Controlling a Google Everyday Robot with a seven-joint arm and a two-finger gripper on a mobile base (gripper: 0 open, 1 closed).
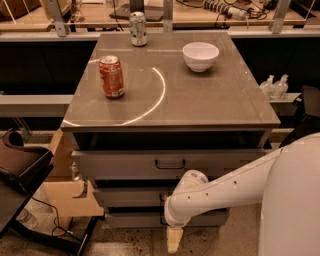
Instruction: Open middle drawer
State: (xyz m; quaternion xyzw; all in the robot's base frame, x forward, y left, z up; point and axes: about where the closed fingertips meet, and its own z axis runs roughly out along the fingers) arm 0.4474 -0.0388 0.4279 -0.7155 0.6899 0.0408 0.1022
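- Gripper [174, 240] is hanging low in front of the cabinet, near the floor; it is clasping nothing.
- White arm [220, 192] is crossing the middle drawer [127, 196], which is sitting between the top drawer [125, 164] and the bottom drawer [132, 219].
- Red can [111, 76], silver can [138, 29] and white bowl [200, 55] are standing on the cabinet top [210, 100].

Lab: cluttered workbench [200, 21], power strip [226, 8]
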